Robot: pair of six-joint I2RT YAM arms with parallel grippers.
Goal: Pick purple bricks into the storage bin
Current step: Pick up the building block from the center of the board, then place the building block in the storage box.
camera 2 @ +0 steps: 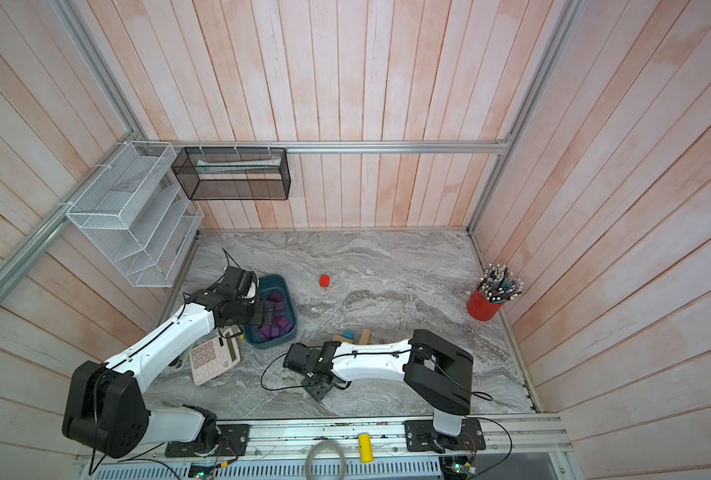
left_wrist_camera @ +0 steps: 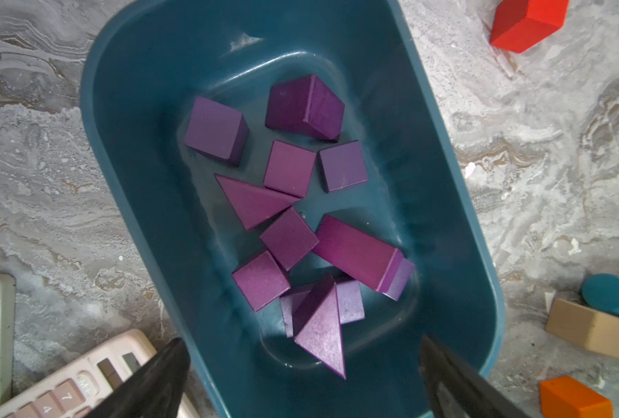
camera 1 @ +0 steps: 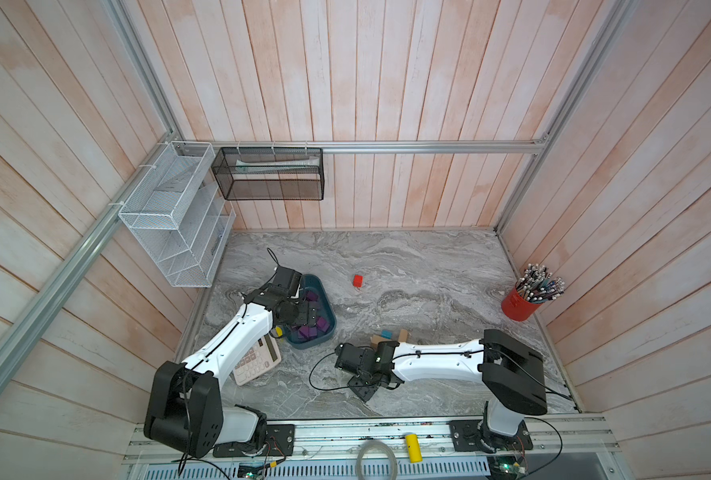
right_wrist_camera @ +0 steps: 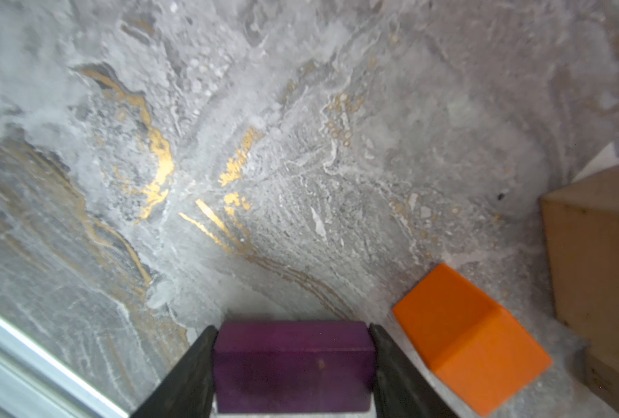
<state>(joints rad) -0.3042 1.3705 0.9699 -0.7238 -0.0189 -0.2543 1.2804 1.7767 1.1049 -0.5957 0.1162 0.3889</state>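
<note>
We found the purple bricks [left_wrist_camera: 215,135] matte, with faint grain showing on the oblong one. The storage bin [left_wrist_camera: 138,144] was smooth teal plastic with a dull sheen. We noted a grey marble-patterned tabletop [right_wrist_camera: 300,108] veined with gold, a matte painted orange cube [right_wrist_camera: 463,336], a bare tan wooden block [right_wrist_camera: 597,246] and whitewashed wooden plank walls [camera 1: 387,83].

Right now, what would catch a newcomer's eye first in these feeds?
The teal storage bin on the left side of the table, with a heap of purple bricks inside and the left gripper open above it. Next, the right gripper near the table's front, its fingers against both sides of one more purple brick, an orange cube just beside it.
</note>
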